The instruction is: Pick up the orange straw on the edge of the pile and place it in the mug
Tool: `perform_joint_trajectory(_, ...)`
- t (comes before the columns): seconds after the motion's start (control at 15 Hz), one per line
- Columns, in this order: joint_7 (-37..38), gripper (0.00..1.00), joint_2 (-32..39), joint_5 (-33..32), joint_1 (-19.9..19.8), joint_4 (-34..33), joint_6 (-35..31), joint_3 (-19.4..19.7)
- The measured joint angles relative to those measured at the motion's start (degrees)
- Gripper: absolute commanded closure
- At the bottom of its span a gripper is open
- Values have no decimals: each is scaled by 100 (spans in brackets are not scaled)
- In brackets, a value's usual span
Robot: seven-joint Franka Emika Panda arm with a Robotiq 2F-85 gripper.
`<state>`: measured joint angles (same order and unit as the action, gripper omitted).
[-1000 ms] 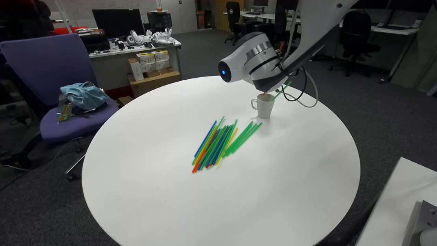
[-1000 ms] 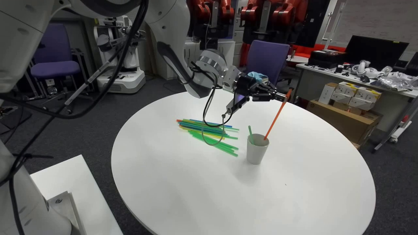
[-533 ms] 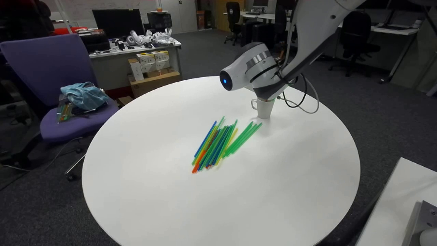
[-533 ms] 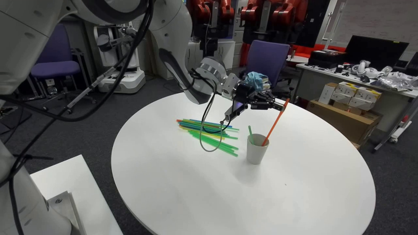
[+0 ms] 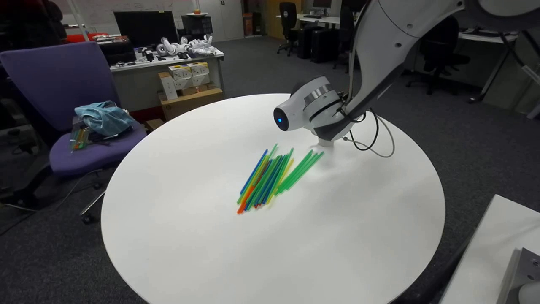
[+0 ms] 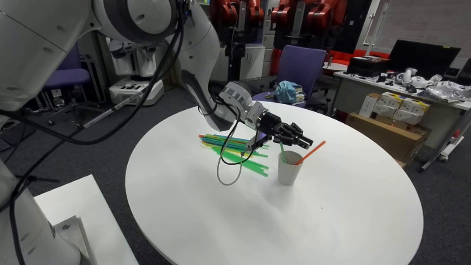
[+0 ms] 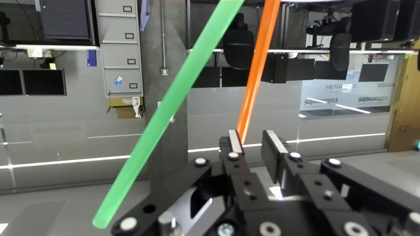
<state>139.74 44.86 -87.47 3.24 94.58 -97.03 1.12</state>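
Now the orange straw (image 6: 311, 152) leans inside the mug (image 6: 288, 174), its lower end within and its upper length slanting out over the rim. Half a second ago we saw it much steeper; it has since tipped well over, so its top end sits lower than it did. The pincer (image 7: 254, 141) has its two fingers (image 7: 235, 141) spread, and in the wrist view we look straight through the gap between them. The orange straw runs behind the tip of one finger in that view, and we cannot tell whether the two touch.

The arm (image 5: 379, 63) has come down as well. In an exterior view its wrist now hides most of the mug, leaving only the base in sight, where earlier we could make out the handle and part of the wall. The grey cable (image 6: 228, 184) has sunk with it and hangs in a loop closer to the table (image 5: 295, 253).

Other things match the earlier pictures. The mug stands upright in the same spot, and the green straw (image 6: 282, 151) in it keeps the same lean, its upper end now near the pincer. The pile (image 5: 268, 179) lies as it did in both exterior views: green, blue, yellow and orange straws roughly side by side, with a few green ones set slightly apart on the side nearer the mug.
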Motion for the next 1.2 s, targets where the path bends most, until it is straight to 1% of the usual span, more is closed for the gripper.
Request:
perform_joint_trajectory(0.13, -81, 30, -119, 236, -74, -1, -327, -124)
perform_joint_trajectory(0.2, -190, 21, -251, 397, -123, 0, -528, -190)
perform_joint_trajectory(0.4, -706, 1, -821, 1033, -260, 9, -1098, -325)
perform_joint_trajectory(0.53, -1170, 0, -1250, 1615, -345, 39, -1439, -370)
perform_joint_trajectory(0.8, -2236, 0, -1907, 3050, -424, 220, -1890, -376)
perform_joint_trajectory(1.0, -2873, 0, -2132, 4093, -487, 467, -2268, -364)
perform_joint_trajectory(1.2, -3496, 0, -2177, 5162, -500, 796, -2763, -256)
